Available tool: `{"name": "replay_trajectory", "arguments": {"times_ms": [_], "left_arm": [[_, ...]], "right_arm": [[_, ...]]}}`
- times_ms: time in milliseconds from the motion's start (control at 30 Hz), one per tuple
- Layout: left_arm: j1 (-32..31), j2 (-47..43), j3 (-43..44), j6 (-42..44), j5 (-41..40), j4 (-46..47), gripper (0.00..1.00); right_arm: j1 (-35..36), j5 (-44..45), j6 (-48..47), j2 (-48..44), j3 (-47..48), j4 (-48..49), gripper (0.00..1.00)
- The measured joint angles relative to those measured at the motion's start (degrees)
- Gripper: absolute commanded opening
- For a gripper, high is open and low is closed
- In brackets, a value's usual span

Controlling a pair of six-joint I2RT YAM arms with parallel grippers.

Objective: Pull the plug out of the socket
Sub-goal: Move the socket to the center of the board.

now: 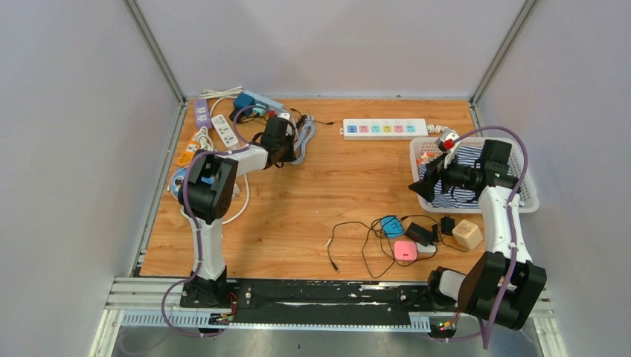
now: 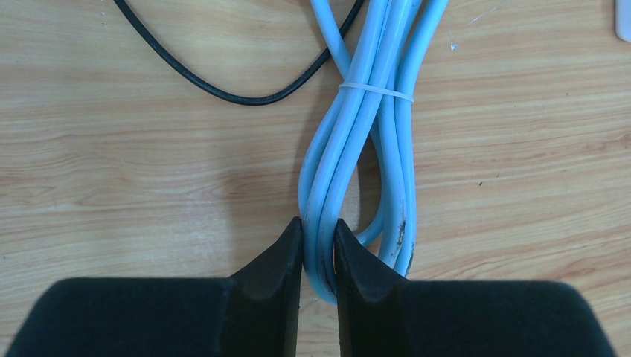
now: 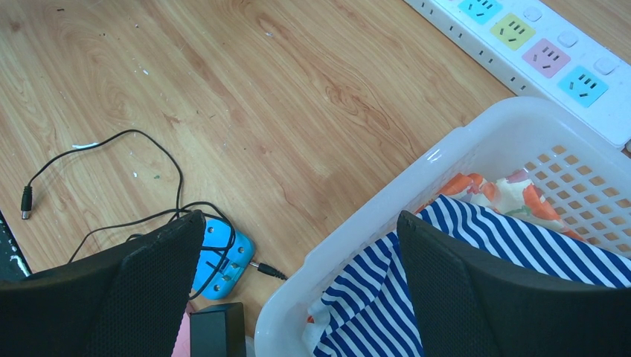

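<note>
Two strands of the pale blue cable bundle are pinched in my left gripper; the black fingertips press on them from both sides at the looped end, on the near side of the white tie. A thin black wire curves across the wood just beyond.

From above, that bundle lies far left on the table, beside a heap of power strips in the corner. On the pale blue strip I see a dark blue plug block; I cannot tell how deep it sits.

My right gripper hangs with jaws spread wide, holding nothing, over the near-left corner of the white basket with the striped cloth inside, well apart from that corner
</note>
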Motion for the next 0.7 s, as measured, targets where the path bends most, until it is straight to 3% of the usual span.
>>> {"name": "replay_trajectory", "arguments": {"times_ms": [700], "left_arm": [[-1.7, -12.4, -12.1, 7.6, 6.0, -6.0, 0.04]], "right_arm": [[0.0, -0.5, 0.0, -0.4, 0.0, 0.0, 0.99]]}}
